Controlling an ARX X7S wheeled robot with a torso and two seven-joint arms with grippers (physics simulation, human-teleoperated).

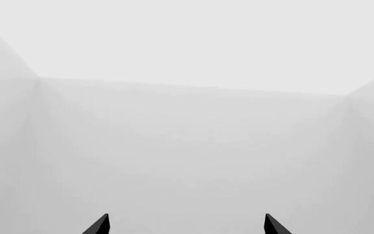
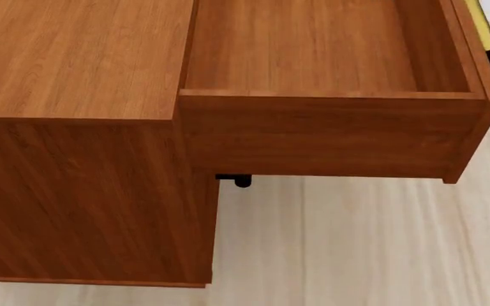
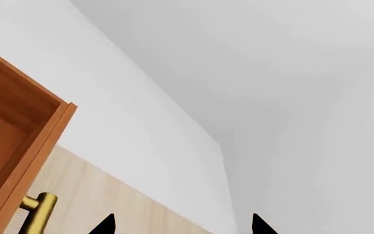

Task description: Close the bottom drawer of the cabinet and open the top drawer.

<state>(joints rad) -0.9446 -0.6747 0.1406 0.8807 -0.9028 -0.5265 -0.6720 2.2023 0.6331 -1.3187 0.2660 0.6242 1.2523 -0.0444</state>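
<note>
The reddish-brown cabinet (image 2: 74, 191) fills the head view, seen from above. Its top drawer (image 2: 330, 134) stands pulled far out to the right and is empty inside, with the brass handle (image 2: 483, 32) on its front. The bottom drawer is hidden under it. Neither gripper shows in the head view. In the right wrist view, a corner of the top drawer (image 3: 11, 131) and the end of its brass handle (image 3: 39, 214) lie just beside my open right gripper (image 3: 181, 225), which holds nothing. My left gripper (image 1: 187, 225) is open and faces only bare white walls.
Pale wooden floor (image 2: 356, 242) spreads to the right of the cabinet and below the open drawer. A small dark piece (image 2: 235, 180) pokes out under the drawer; I cannot tell what it is. White walls (image 3: 174, 73) meet the floor beyond the drawer front.
</note>
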